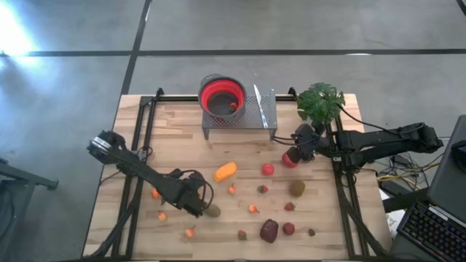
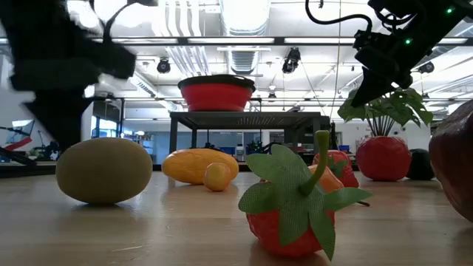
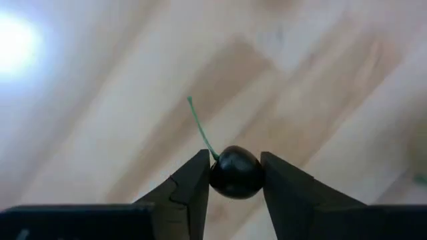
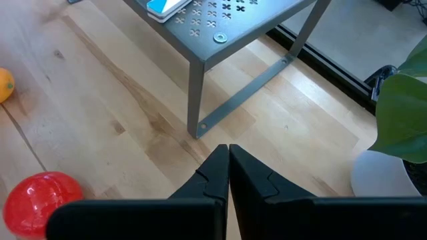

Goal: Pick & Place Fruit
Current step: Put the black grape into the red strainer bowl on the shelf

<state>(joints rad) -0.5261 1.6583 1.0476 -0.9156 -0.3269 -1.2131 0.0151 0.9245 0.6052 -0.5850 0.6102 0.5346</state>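
Item: fruit sorting, early stage by the look of it. Lower centre of the high view: large dark maroon toy fruit (image 1: 269, 231), small red berry (image 1: 289, 228) beside it, and further small pieces scattered on the pale wooden plank table (image 1: 182, 138). Lower left of centre: left gripper (image 1: 195, 202), low over the table, jaws pinching a small glossy black cherry with a green stem (image 3: 235, 172), as the left wrist view shows; a brown-green kiwi (image 1: 212, 211) lies just beside it. Mid-frame: elongated orange toy fruit (image 1: 226, 172), round red toy apple (image 1: 268, 169), brown kiwi (image 1: 296, 188), several small orange and red berries, all still loose on the table. Centre right: right gripper (image 1: 297, 145), jaws pressed together and holding nothing, hovering by a larger red apple (image 1: 290, 159). Upper centre: round red and dark grey plastic bowl (image 1: 221, 98) set in a grey perforated metal stand (image 1: 255, 113), with one small red piece visible inside. Upper right: green leafy potted plant (image 1: 320, 100). Judgement: nearly all the fruit remains to be moved.
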